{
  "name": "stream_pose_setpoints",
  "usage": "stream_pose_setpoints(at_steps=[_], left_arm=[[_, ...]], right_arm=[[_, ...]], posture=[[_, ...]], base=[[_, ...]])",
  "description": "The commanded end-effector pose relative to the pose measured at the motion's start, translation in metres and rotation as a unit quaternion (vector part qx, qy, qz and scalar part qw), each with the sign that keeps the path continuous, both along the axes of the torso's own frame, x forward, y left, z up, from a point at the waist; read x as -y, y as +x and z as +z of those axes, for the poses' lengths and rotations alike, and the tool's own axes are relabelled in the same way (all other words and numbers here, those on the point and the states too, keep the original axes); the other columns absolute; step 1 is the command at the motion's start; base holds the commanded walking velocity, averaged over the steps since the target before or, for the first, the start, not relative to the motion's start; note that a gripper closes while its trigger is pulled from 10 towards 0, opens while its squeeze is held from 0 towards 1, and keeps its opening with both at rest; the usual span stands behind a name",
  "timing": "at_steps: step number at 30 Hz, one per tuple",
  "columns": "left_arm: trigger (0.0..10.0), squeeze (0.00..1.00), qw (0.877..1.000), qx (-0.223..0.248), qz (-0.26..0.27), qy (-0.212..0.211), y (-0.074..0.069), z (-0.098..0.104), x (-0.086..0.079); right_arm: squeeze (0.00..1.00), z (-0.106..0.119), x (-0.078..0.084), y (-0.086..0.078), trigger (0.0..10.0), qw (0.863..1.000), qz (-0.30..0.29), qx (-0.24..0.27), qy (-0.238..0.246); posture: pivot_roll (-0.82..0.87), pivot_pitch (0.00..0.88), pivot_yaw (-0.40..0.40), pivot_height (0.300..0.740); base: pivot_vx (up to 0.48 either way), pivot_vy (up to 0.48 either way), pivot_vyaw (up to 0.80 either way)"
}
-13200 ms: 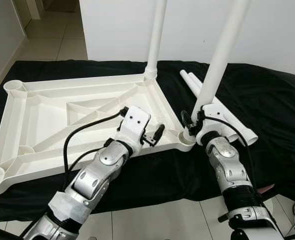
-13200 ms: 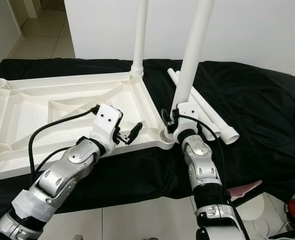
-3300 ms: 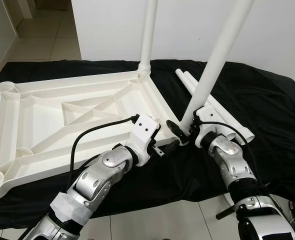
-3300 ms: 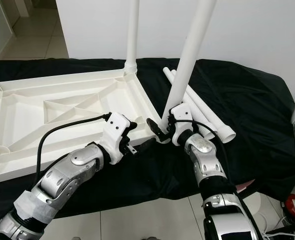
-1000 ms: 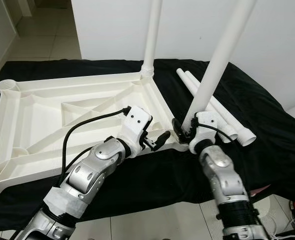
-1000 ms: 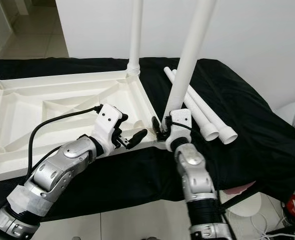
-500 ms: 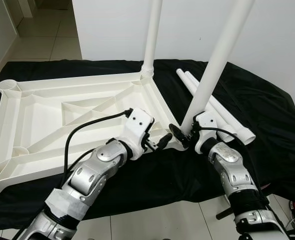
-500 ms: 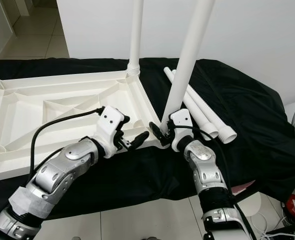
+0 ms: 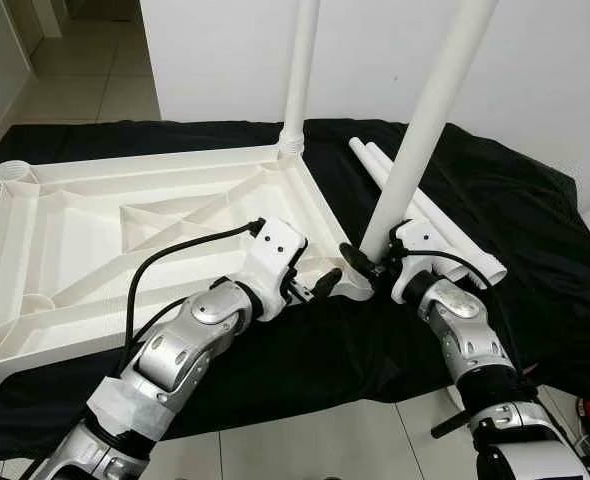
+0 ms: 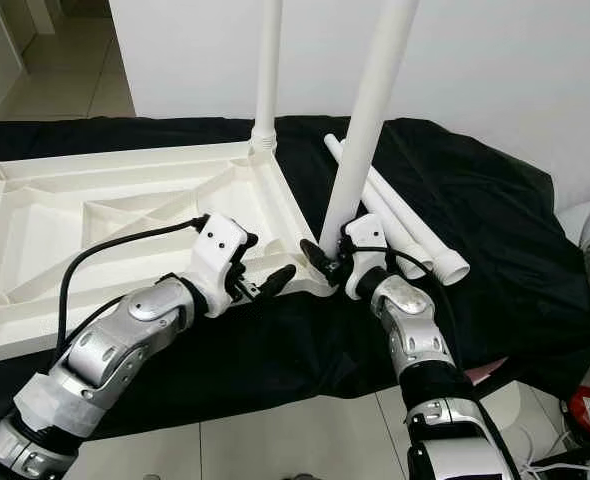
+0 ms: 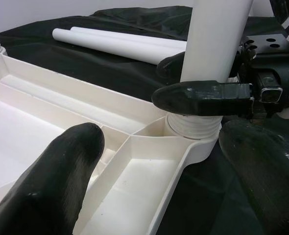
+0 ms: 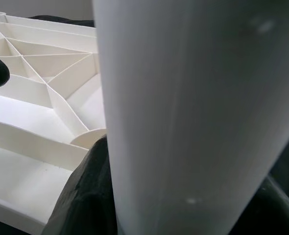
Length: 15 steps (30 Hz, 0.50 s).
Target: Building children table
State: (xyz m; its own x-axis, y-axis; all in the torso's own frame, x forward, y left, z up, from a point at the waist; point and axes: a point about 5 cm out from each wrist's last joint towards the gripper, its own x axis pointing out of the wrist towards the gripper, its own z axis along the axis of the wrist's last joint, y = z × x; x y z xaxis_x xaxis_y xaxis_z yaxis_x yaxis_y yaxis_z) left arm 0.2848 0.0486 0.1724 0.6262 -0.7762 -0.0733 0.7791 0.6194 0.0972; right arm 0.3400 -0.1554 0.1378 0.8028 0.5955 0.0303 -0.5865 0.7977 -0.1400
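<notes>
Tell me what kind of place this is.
Probably a room in a home, used as an assembly spot: pale tiled floor, a plain white wall, and a black cloth spread under the white table top and spare legs.

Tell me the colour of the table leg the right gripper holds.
White, like the tabletop; the table leg shows best in the left eye view.

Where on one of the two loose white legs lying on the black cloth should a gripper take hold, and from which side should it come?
Best taken at mid-shaft of the nearer loose leg, coming from above with the fingers across the tube. It lies flat on the black cloth touching its twin, so its top and outer side are the free ones; its flared end looks wider and harder to span.
</notes>
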Motion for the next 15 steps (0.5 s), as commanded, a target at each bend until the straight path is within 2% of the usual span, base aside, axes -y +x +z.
stream_pose_setpoints(at_steps=[1,3,4,7,10,11,12,14,15], left_arm=[[10.0,0.0,0.998,-0.004,-0.061,0.008,-0.007,-0.001,0.004],[10.0,0.0,0.998,-0.004,-0.061,0.008,-0.007,0.0,0.003],[10.0,0.0,0.998,-0.004,-0.062,0.009,-0.007,0.0,0.003],[10.0,0.0,0.998,-0.005,-0.063,0.01,-0.007,-0.001,0.003],[10.0,0.0,0.998,-0.005,-0.063,0.01,-0.007,-0.001,0.003],[10.0,0.0,0.998,-0.006,-0.065,0.01,-0.008,-0.001,0.004],[10.0,0.0,0.998,-0.006,-0.065,0.01,-0.008,-0.001,0.004],[10.0,0.0,0.998,-0.006,-0.066,0.01,-0.008,-0.002,0.005],[10.0,0.0,0.998,-0.006,-0.067,0.01,-0.008,-0.002,0.006]], right_arm=[[0.0,-0.015,-0.004,-0.004,0.0,0.999,0.018,-0.027,-0.016],[0.0,-0.016,-0.004,-0.005,0.0,0.999,0.014,-0.03,-0.012],[0.0,-0.017,-0.004,-0.005,10.0,0.999,0.003,-0.032,0.002],[0.0,-0.019,-0.004,-0.003,10.0,0.998,-0.041,-0.038,0.018],[0.0,-0.019,-0.004,-0.002,10.0,0.997,-0.057,-0.04,0.023],[0.0,-0.02,-0.008,-0.004,10.0,0.994,-0.082,-0.043,0.051],[0.0,-0.02,-0.008,-0.004,10.0,0.994,-0.082,-0.043,0.051],[0.0,-0.02,-0.016,-0.007,10.0,0.988,-0.113,-0.046,0.09],[0.0,-0.019,-0.02,-0.008,10.0,0.982,-0.141,-0.048,0.114]], posture=[[0.06,0.036,-0.075,0.74],[0.06,0.036,-0.074,0.74],[0.06,0.037,-0.073,0.74],[0.05,0.04,-0.073,0.74],[0.05,0.04,-0.073,0.74],[0.05,0.043,-0.073,0.74],[0.05,0.043,-0.073,0.74],[0.05,0.041,-0.073,0.74],[0.05,0.041,-0.073,0.74]], base=[[0.0,0.0,0.0],[0.0,0.0,0.0],[0.0,0.0,0.0],[0.0,0.0,0.0],[0.0,0.0,0.0],[0.0,0.0,0.0],[0.0,0.0,0.0],[0.0,0.0,0.0],[0.0,0.0,0.0]])
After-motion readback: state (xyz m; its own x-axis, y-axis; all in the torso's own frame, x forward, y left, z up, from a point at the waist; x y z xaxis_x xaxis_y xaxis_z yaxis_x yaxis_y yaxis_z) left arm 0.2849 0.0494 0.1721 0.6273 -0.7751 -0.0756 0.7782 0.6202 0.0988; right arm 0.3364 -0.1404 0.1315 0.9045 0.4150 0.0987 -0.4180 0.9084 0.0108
